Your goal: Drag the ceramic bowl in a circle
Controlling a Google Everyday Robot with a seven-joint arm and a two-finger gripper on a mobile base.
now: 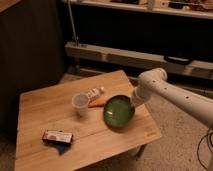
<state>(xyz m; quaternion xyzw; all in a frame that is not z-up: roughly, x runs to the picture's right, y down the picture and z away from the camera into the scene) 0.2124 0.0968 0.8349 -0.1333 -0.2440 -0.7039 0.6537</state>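
The wide, shallow, glossy green ceramic bowl [119, 112] is tilted above the low light wooden table [45, 107], near the table's right edge. The gripper [133, 103] is at the upper right rim of the bowl, at the end of the white robot arm [172, 96] that reaches in from the right of the bowl. Whether the gripper is apart, together or clamped on the rim, I cannot tell.

Left of the bowl, near it but apart from it, stands a small translucent plastic cup [80, 102]. Between the cup and the bowl lies a small orange object [97, 103], just beside the bowl's upper left rim. A small white tube-like object [96, 92] lies a little farther up and left of the bowl. Well apart from the bowl, to its lower left, a flat red and white box [57, 136] lies on something blue [62, 148].
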